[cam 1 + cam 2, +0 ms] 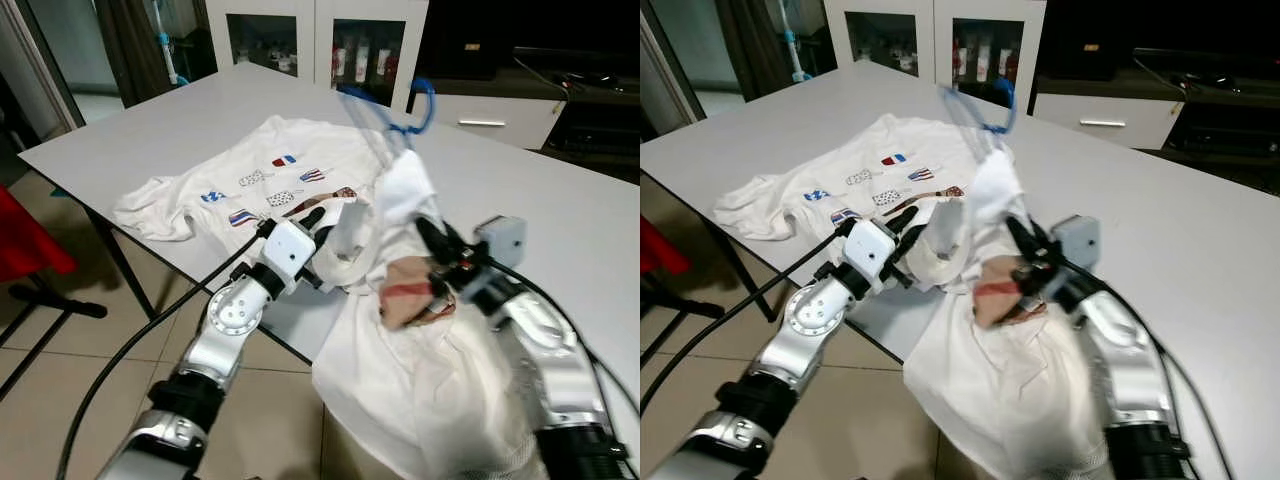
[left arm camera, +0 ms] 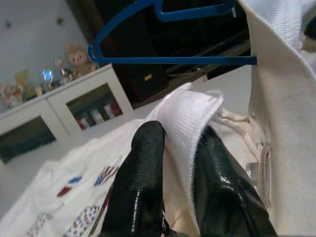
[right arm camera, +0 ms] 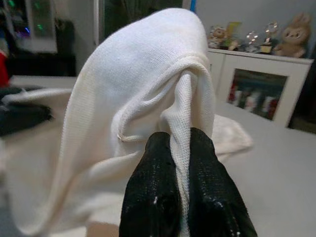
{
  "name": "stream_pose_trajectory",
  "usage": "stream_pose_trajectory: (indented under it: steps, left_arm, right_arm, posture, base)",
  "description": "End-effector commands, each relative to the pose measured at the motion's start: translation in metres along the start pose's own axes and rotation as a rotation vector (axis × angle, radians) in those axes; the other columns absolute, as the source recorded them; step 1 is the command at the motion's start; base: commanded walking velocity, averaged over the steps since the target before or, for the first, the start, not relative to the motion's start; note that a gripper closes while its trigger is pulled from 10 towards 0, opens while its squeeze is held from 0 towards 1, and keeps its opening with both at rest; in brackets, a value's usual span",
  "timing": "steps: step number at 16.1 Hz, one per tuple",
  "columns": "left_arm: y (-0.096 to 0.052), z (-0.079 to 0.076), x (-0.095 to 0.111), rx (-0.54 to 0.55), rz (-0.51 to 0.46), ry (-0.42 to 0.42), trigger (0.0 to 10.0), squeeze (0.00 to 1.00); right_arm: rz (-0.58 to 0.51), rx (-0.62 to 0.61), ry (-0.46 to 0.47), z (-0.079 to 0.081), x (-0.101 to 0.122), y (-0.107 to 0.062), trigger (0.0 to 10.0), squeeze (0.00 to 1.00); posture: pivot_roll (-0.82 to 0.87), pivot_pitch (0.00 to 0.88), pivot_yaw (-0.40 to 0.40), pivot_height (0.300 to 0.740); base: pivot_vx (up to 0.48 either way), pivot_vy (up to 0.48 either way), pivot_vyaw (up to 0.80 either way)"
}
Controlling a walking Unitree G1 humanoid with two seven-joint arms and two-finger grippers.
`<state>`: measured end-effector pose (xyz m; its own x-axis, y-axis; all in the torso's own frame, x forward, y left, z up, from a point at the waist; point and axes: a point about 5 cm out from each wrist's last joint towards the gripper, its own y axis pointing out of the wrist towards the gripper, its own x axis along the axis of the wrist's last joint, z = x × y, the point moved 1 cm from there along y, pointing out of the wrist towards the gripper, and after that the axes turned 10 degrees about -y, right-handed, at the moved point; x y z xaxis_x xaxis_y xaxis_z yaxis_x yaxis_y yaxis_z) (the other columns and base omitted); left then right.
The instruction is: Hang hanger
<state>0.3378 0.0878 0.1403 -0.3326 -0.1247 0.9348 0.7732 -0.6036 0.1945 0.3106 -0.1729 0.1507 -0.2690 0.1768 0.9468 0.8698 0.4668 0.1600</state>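
Observation:
A blue hanger [image 1: 402, 112] rises tilted above the table, its lower part tucked inside a white garment [image 1: 420, 380] that drapes over the table's front edge. My left gripper [image 1: 320, 222] is shut on the garment's ribbed collar [image 2: 190, 116], with the hanger's blue bar [image 2: 168, 60] just beyond it. My right gripper [image 1: 433, 242] is shut on a fold of the same white cloth [image 3: 148, 84], a little to the right of the left one. A tan and red patch [image 1: 410, 295] shows in the cloth below the right fingers.
Part of the same white garment, with small coloured prints, lies flat on the grey table [image 1: 560, 220], left of the hanger. White glass-door cabinets [image 1: 310, 40] stand behind the table. Something red [image 1: 25, 245] sits at the left over the tiled floor.

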Motion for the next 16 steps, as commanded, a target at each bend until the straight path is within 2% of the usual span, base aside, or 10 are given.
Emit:
stream_pose_trajectory:
  steps: [1,3,6,7,8,9,10,12,14,16]
  left_arm:
    - [0.001,-0.005,0.003,-0.040,-0.019,0.040,10.0,1.00]
    - [-0.001,-0.005,0.008,-0.075,-0.059,0.082,10.0,1.00]
    - [-0.005,0.003,0.017,-0.085,-0.107,0.204,10.0,1.00]
    - [-0.009,0.000,0.016,-0.159,-0.098,0.306,10.0,1.00]
    - [-0.012,0.000,0.014,-0.195,-0.085,0.368,10.0,0.05]
    - [-0.014,0.003,0.013,-0.187,-0.083,0.378,10.0,0.00]
    - [-0.014,0.005,0.013,-0.175,-0.085,0.384,10.0,0.00]
    - [-0.016,0.011,0.016,-0.142,-0.103,0.427,10.0,0.00]
    - [-0.016,0.011,0.017,-0.137,-0.117,0.450,10.0,0.00]
    - [-0.015,0.015,0.017,-0.118,-0.114,0.461,10.0,0.00]
  right_arm:
    - [-0.002,0.002,-0.037,-0.004,0.000,-0.004,10.0,0.00]
    - [0.005,0.020,-0.082,-0.005,-0.001,-0.008,10.0,0.00]
    - [0.025,0.135,-0.257,0.006,-0.004,-0.013,10.0,0.00]
    - [0.036,0.177,-0.328,0.009,-0.007,-0.015,10.0,0.00]
    - [0.044,0.202,-0.375,0.010,-0.008,-0.016,10.0,0.00]
    - [0.043,0.212,-0.394,0.010,-0.008,-0.016,10.0,0.00]
    - [0.042,0.219,-0.412,0.009,-0.008,-0.016,10.0,0.00]
    - [0.048,0.297,-0.527,0.014,-0.010,-0.018,10.0,0.00]
    - [0.047,0.331,-0.559,0.017,-0.012,-0.021,10.0,0.00]
    - [0.074,0.421,-0.647,0.017,-0.019,-0.036,10.0,0.00]
  posture:
    - [0.05,0.038,0.005,0.740]
    - [0.05,0.035,0.004,0.740]
    - [0.05,0.033,0.005,0.740]
    - [0.06,0.035,0.003,0.740]
    - [0.06,0.036,0.003,0.740]
    - [0.06,0.036,0.002,0.740]
    - [0.06,0.036,0.002,0.740]
    - [0.06,0.036,-0.001,0.740]
    - [0.06,0.036,-0.005,0.740]
    - [0.06,0.035,-0.006,0.740]
  base:
    - [0.000,0.000,0.00]
    - [0.000,0.000,0.00]
    - [0.000,0.000,0.00]
    - [0.000,0.000,0.00]
    - [0.000,0.000,0.00]
    - [0.000,0.000,0.00]
    - [0.000,0.000,0.00]
    - [0.000,0.000,0.00]
    - [0.000,0.000,0.00]
    - [0.000,0.000,0.00]
